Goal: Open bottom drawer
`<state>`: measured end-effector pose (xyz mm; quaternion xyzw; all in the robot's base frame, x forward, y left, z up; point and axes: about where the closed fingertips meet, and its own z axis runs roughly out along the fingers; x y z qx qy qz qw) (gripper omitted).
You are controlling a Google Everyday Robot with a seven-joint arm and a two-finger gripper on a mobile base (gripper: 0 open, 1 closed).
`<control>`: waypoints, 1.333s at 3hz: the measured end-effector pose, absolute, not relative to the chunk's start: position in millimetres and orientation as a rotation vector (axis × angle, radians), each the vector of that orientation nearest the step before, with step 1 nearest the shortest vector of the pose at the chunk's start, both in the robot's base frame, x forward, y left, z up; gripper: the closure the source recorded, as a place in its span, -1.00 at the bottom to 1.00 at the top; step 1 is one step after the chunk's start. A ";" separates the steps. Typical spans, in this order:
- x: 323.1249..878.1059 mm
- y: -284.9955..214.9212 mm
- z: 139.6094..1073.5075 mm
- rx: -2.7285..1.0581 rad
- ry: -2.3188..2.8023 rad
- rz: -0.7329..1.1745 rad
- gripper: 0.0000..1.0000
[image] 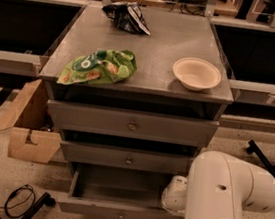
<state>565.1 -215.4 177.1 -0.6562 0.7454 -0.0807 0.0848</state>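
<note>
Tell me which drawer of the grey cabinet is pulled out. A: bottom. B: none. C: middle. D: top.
A: the bottom drawer juts forward with its box exposed, while the middle drawer and top drawer show only their fronts; the gripper sits low at its right side, beside the white arm.
</note>
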 end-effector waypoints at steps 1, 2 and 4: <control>544.4 -210.4 149.9 -1.992 2.252 -0.167 0.75; 550.0 -210.4 150.8 -1.992 2.252 -0.167 0.35; 550.0 -210.4 150.8 -1.992 2.253 -0.167 -0.57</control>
